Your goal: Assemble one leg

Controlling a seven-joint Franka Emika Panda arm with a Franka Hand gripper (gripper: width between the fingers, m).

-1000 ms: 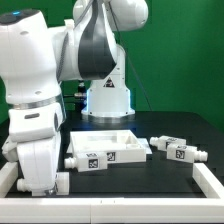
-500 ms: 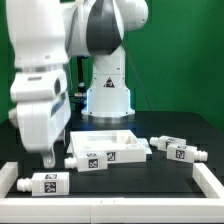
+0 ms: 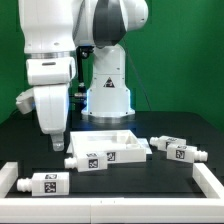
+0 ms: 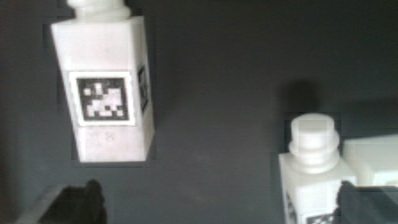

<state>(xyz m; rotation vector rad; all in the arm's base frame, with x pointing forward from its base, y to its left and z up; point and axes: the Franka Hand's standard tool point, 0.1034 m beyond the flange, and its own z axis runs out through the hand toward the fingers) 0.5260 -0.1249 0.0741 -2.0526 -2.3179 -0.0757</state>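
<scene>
Near the front rail, at the exterior view's left, one tagged white leg (image 3: 42,183) is lying flat on the black table (image 3: 130,185). Above it, the gripper (image 3: 58,142) is hovering with fingers spread apart, gripping nothing.

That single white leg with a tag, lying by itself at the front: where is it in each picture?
Exterior view: the lone leg lies at the exterior view's lower left, in front.
Wrist view: the lone leg is the large tagged block, tag facing the camera.
Shared landmark: the second leg, lying next to it.
</scene>
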